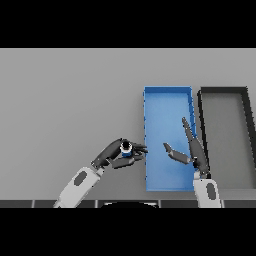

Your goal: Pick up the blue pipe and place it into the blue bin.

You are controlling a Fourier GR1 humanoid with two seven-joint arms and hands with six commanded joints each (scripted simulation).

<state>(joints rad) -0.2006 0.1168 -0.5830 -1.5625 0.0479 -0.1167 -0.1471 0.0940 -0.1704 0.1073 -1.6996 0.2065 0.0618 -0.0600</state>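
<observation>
A short blue pipe (pixel 126 148) with a dark open end is held upright in my left hand (pixel 114 155), whose fingers and thumb are curled round it. The hand and pipe are just left of the blue bin's (pixel 167 97) left wall, near its front half. My right hand (pixel 192 150) hovers over the bin's right side with its fingers straight and its thumb spread out, holding nothing. The bin's inside shows no objects.
A black bin (pixel 224 91) with a grey floor stands right beside the blue bin on its right. The grey table (pixel 70 100) stretches away to the left and back.
</observation>
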